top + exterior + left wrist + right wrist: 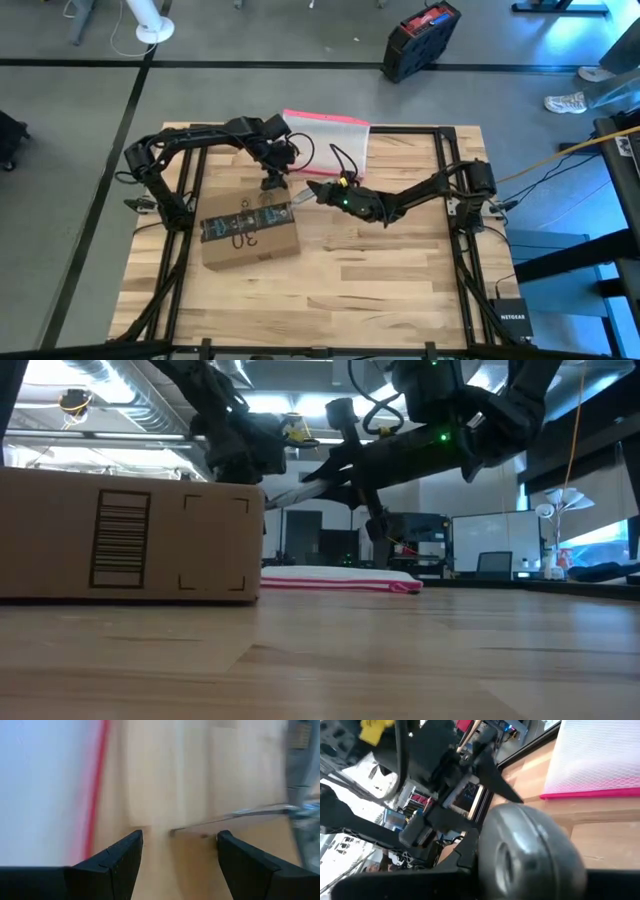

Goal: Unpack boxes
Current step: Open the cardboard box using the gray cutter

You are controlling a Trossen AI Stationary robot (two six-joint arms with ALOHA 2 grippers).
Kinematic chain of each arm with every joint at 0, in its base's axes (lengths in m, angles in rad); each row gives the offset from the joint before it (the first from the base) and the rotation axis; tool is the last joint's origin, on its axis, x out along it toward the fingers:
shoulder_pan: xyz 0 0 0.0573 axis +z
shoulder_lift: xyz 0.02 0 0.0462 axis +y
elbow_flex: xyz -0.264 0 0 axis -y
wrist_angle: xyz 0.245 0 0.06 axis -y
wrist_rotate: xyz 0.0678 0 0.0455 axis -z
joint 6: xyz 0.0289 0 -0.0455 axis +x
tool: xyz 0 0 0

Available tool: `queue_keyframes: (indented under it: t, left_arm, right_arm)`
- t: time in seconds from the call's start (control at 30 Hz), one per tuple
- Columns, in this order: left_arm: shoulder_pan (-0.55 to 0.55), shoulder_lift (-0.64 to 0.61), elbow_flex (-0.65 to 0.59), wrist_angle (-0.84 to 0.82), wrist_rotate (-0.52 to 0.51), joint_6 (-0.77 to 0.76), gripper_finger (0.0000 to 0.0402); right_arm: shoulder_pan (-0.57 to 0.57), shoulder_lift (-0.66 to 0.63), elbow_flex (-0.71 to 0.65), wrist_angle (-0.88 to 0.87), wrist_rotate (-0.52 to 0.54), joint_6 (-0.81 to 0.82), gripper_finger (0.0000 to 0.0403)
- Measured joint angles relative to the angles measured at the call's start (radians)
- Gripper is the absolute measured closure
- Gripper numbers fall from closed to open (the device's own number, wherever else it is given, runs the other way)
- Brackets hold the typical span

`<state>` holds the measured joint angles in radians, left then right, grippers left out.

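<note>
The brown cardboard box point(250, 232), with a black tape strip across its top, stands flat on the table left of centre; the low view shows its side point(130, 540) with a barcode print. My left gripper point(272, 182) hangs open just above the box's far edge; in the left wrist view point(177, 845) its fingers frame the box's corner and bare wood. My right gripper point(318, 190) reaches in from the right, beside the box's far right corner, shut on a grey-handled tool point(530, 847) whose thin silvery blade point(298, 202) points at the box. My right gripper holds the tool by its rounded grey handle point(520, 835), which sits between the two dark fingers. It comes in low from the table's right, slanting down. The blade point(235, 816) sticks out ahead toward the box's right edge; whether its tip touches the box I cannot tell.
A clear plastic pouch with a pink-red edge point(330, 135) lies flat at the table's far side, just behind both grippers. A black and red case point(420, 38) stands on the floor beyond the table. Bare wood spreads over the table's near half and right side.
</note>
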<state>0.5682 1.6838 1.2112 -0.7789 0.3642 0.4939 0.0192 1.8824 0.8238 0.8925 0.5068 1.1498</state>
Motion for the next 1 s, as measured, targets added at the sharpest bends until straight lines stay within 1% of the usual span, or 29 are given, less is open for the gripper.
queue_keyframes:
  t: [0.17, 0.27, 0.43, 0.5, 0.6, 0.67, 0.8, 0.87, 1.0]
  left_arm:
    - [-0.008, -0.056, 0.021, -0.069, -0.059, 0.005, 0.0163]
    - [0.009, -0.055, 0.017, -0.182, -0.083, -0.026, 0.0163]
    - [0.043, -0.063, -0.037, -0.275, -0.126, -0.097, 0.0163]
    - [0.064, -0.070, -0.055, -0.318, -0.116, -0.132, 0.0163]
    - [0.102, -0.114, -0.094, -0.317, -0.106, -0.197, 0.0163]
    - [0.128, -0.157, -0.123, -0.296, -0.133, -0.234, 0.0163]
    - [0.180, -0.261, -0.187, -0.293, -0.152, -0.299, 0.0163]
    - [0.200, -0.309, -0.214, -0.290, -0.131, -0.325, 0.0163]
    - [0.209, -0.399, -0.244, -0.270, -0.009, -0.404, 0.0163]
  right_arm:
    - [-0.042, 0.000, 0.001, 0.001, -0.059, -0.019, 0.0336]
    - [-0.061, 0.000, 0.001, 0.001, -0.080, -0.029, 0.0336]
    - [-0.066, 0.000, 0.001, 0.012, -0.084, -0.045, 0.0336]
    - [-0.067, 0.000, 0.000, 0.006, -0.088, -0.062, 0.0336]
    - [-0.067, 0.002, -0.003, -0.009, -0.102, -0.064, 0.0336]
    - [-0.066, 0.002, -0.003, 0.003, -0.111, -0.063, 0.0336]
    - [-0.065, 0.002, -0.003, 0.002, -0.129, -0.062, 0.0336]
    - [-0.065, 0.002, -0.002, 0.007, -0.135, -0.064, 0.0336]
    - [-0.065, 0.002, -0.002, 0.026, -0.159, -0.091, 0.0336]
